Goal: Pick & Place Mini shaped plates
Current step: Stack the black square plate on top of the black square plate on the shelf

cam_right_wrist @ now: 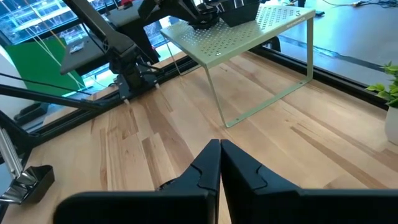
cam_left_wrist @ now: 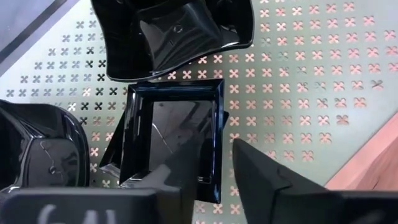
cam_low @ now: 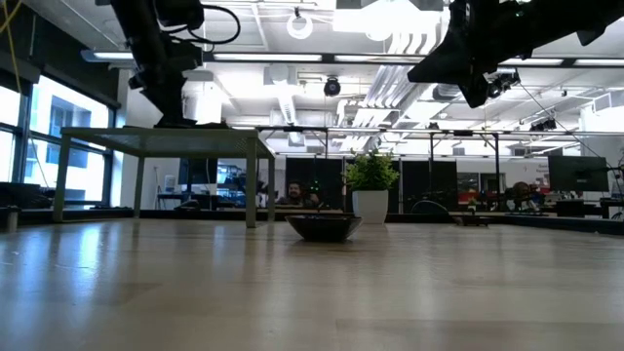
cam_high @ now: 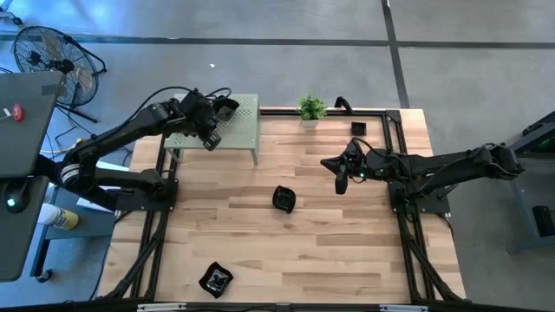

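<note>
Four glossy black mini plates lie on a green perforated shelf [cam_high: 243,130] at the table's far left: a square one [cam_left_wrist: 168,124] on top of another, a wavy-edged one [cam_left_wrist: 180,37] and a rounded one [cam_left_wrist: 37,149]. My left gripper [cam_left_wrist: 225,168] hovers over the square plate with its fingers apart, one above the plate's hollow and one outside its rim. Another plate [cam_high: 284,198] rests on the table's middle, and one more [cam_high: 215,279] lies near the front edge. My right gripper [cam_high: 341,178] hangs shut and empty above the table's right half. My left gripper slants down from the table's near left at the square plate. The plate's side rim [cam_left_wrist: 219,130] stands between the two fingers. I cannot tell whether either finger touches it. The plate lies on another plate on the shelf.
A small potted plant [cam_high: 312,108] stands at the far edge, beside the shelf. A small black object [cam_high: 358,128] sits at the far right. A black frame rail [cam_high: 347,111] borders the table. Bare wood lies between the middle plate and the front plate.
</note>
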